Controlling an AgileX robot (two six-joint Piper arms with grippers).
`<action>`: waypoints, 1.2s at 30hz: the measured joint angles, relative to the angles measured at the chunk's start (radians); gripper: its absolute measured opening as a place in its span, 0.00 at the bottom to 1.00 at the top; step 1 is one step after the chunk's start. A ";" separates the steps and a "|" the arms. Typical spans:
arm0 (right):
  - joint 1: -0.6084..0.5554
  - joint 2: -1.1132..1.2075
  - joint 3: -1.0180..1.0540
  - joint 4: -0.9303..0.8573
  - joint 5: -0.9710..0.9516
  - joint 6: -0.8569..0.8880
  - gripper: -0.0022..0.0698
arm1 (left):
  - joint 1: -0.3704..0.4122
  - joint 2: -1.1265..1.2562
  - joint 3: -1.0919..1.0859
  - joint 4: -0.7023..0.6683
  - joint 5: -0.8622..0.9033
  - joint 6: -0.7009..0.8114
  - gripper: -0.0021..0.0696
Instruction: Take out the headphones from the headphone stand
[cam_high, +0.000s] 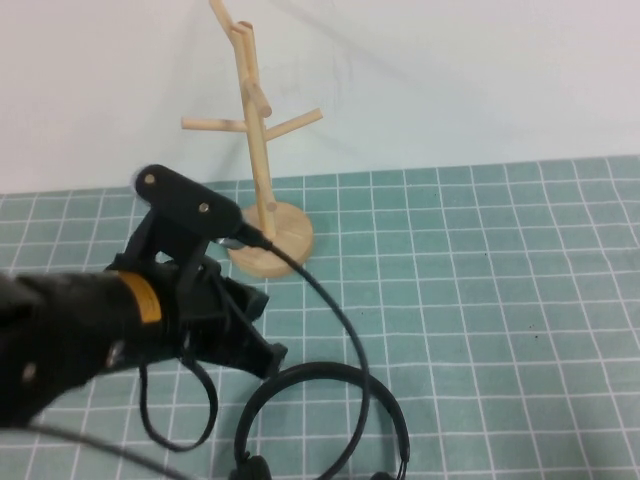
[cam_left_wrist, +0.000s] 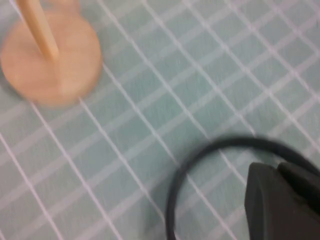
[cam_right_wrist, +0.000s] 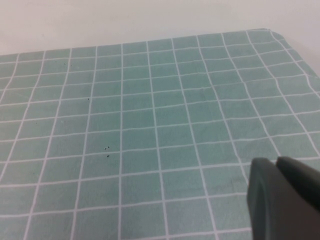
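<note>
Beside headphone stand (cam_high: 262, 140), headphones (cam_high: 325, 420) lie near left tool (cam_high: 240, 335); right tool (cam_right_wrist: 285, 200) apart.

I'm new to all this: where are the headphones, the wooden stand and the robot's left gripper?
headphones (cam_high: 300, 376), high view, headband arch.
wooden stand (cam_high: 262, 165), high view, upright post.
left gripper (cam_high: 245, 335), high view, near its fingers, above the table.

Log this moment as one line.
headphones: off stand, flat on mat | left gripper: over headband | right gripper: parked, away over mat
</note>
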 joint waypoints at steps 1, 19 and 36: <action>0.000 0.000 0.000 0.000 0.000 0.000 0.02 | 0.000 -0.010 0.023 0.004 -0.049 0.004 0.03; 0.000 0.000 0.000 0.000 0.000 0.000 0.02 | 0.276 -0.738 0.820 -0.146 -0.864 0.028 0.03; 0.000 0.000 0.000 0.000 0.000 0.000 0.02 | 0.628 -1.221 0.824 -0.060 -0.352 0.050 0.03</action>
